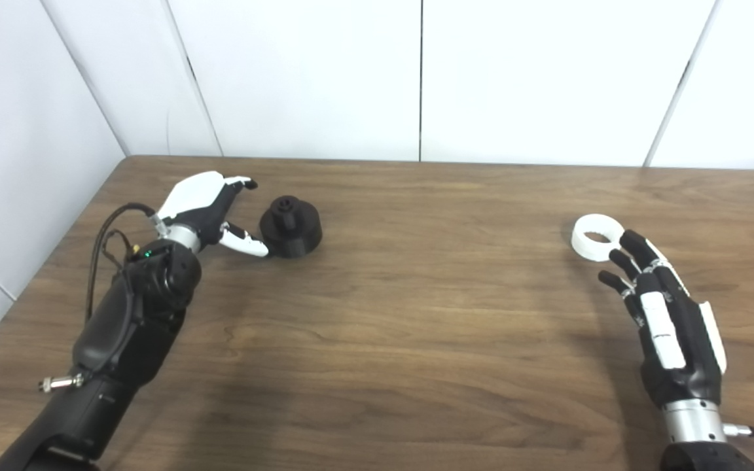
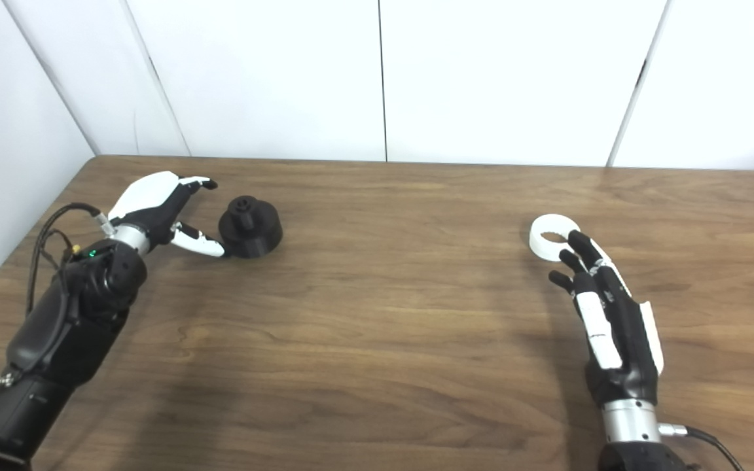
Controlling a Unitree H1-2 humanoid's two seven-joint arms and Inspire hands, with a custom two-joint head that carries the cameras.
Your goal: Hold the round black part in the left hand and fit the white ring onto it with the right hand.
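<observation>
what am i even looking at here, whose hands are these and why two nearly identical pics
These are a humanoid robot's two mechanical hands, seen by two cameras side by side on its head, so both pictures show one scene from slightly different spots. On the wooden table lie a round black part and a white ring. The left hand is open right beside the black part, thumb near or touching it, not gripping. The right hand is open with fingertips at the ring. Nothing is held yet.
</observation>
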